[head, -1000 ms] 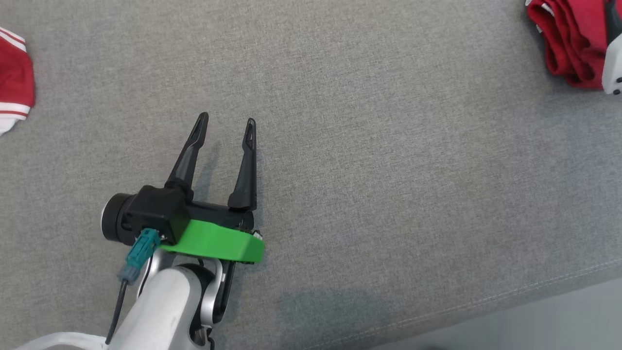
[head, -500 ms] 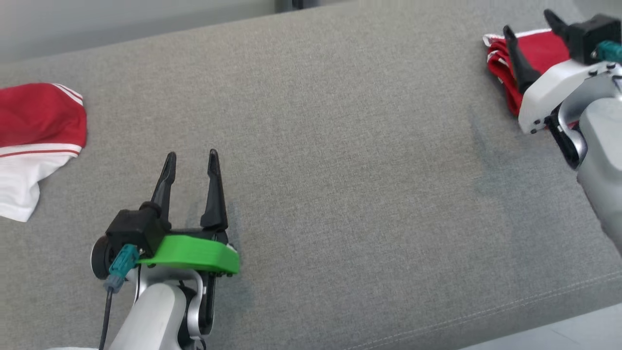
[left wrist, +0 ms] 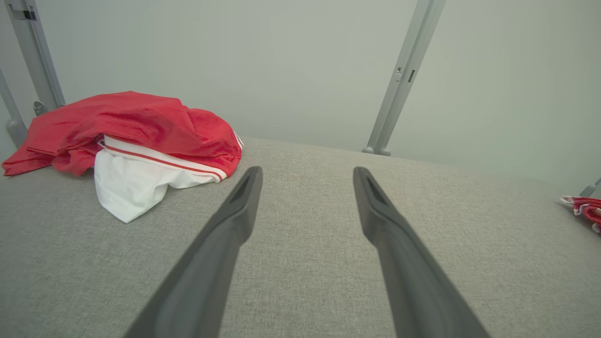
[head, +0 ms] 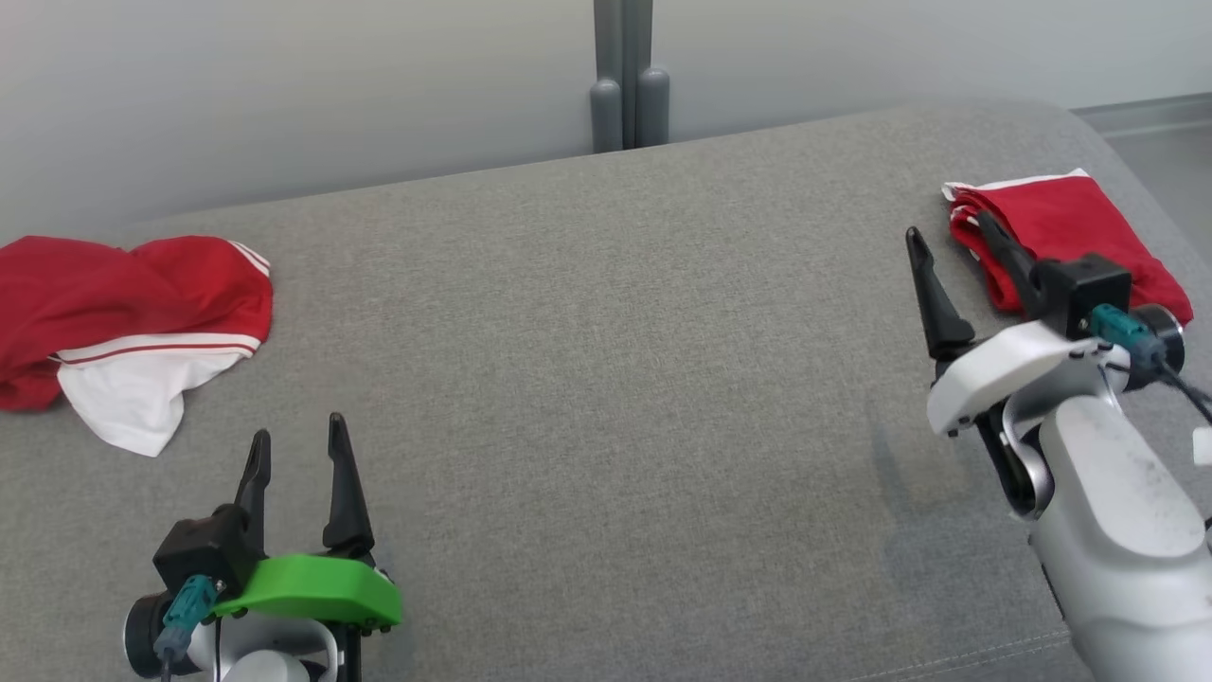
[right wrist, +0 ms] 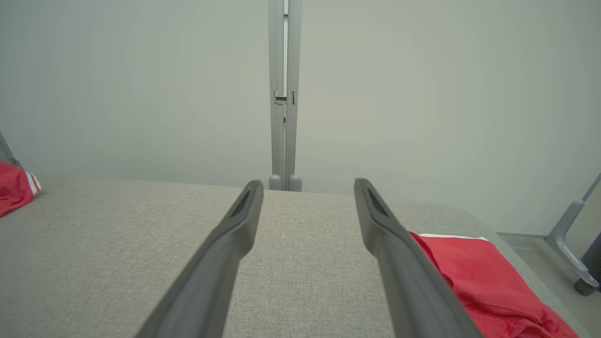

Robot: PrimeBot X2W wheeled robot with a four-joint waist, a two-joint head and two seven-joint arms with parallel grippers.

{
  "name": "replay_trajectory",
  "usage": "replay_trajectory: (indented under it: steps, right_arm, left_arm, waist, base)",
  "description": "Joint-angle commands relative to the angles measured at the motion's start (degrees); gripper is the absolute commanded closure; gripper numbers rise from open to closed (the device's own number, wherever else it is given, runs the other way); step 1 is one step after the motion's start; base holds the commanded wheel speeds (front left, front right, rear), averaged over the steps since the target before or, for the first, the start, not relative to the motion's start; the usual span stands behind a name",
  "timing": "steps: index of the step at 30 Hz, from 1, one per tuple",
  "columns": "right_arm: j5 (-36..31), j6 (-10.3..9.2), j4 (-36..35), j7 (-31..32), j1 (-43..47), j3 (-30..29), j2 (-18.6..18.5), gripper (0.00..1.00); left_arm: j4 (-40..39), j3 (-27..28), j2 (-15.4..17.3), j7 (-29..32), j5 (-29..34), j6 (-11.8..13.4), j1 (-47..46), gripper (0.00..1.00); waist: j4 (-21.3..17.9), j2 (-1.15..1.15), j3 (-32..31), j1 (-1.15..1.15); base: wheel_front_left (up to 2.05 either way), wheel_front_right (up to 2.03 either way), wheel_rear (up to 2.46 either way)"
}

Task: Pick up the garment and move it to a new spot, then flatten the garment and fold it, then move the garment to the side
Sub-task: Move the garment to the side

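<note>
A crumpled red and white garment (head: 133, 313) lies at the far left of the grey cushion (head: 606, 379). It shows again in the left wrist view (left wrist: 141, 131), ahead and left of my fingers. My left gripper (head: 297, 431) hovers open near the front left, apart from it, with nothing between the fingers (left wrist: 307, 171). At the far right rests a folded red garment (head: 1060, 223) with a white edge. My right gripper (head: 949, 227) is open beside its left edge, holding nothing. In the right wrist view the folded garment (right wrist: 474, 272) lies just right of that gripper (right wrist: 308, 183).
A pale wall with a grey upright post (head: 625, 85) stands behind the cushion. The cushion's front seam (head: 947, 654) runs at the lower right. Floor (head: 1155, 123) and a metal frame leg (right wrist: 568, 239) lie past its right end.
The head camera has tilted up, bringing the wall and both garments into view. My right gripper has drawn back off the folded red garment. Both grippers stay open.
</note>
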Motion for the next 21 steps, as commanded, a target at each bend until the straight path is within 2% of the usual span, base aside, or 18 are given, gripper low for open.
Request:
replay_trajectory:
  steps: [1, 5, 9, 17, 21]
  right_arm:
    - [-1.5, -0.02, -2.1, -0.2, 2.5, -1.4, 1.1, 0.00]
    - [-6.3, -0.02, -10.6, 0.8, 10.8, -6.4, 6.2, 0.00]
    - [-8.8, -0.02, -17.3, 2.4, 17.1, -9.5, 9.4, 0.00]
    - [-10.7, -0.02, -25.9, 4.3, 25.6, -11.1, 11.2, 0.00]
    - [-9.0, -0.02, -28.7, 4.5, 29.0, -10.9, 11.4, 0.00]
  left_arm:
    - [-0.5, 0.7, 0.2, -0.3, 0.7, -0.3, 1.4, 0.00]
    - [-1.9, 2.2, -0.6, -0.3, 1.8, -1.1, 4.5, 0.00]
    - [-2.9, 2.7, -1.4, -0.3, 2.7, -1.9, 6.3, 0.00]
    - [-2.6, 3.2, -2.7, -0.3, 4.6, -3.3, 7.7, 0.00]
    - [-2.2, 3.3, -3.3, -0.3, 5.3, -3.9, 7.4, 0.00]
  waist:
    - [2.0, 0.00, -1.9, 0.00]
    - [3.5, 0.00, -2.6, 0.00]
    - [4.5, 0.00, -2.7, 0.00]
    - [5.7, 0.00, -2.8, 0.00]
    - [5.8, 0.00, -2.9, 0.00]
  base:
    - [0.00, 0.00, 0.00]
    - [0.00, 0.00, 0.00]
    - [0.00, 0.00, 0.00]
    - [0.00, 0.00, 0.00]
    - [0.00, 0.00, 0.00]
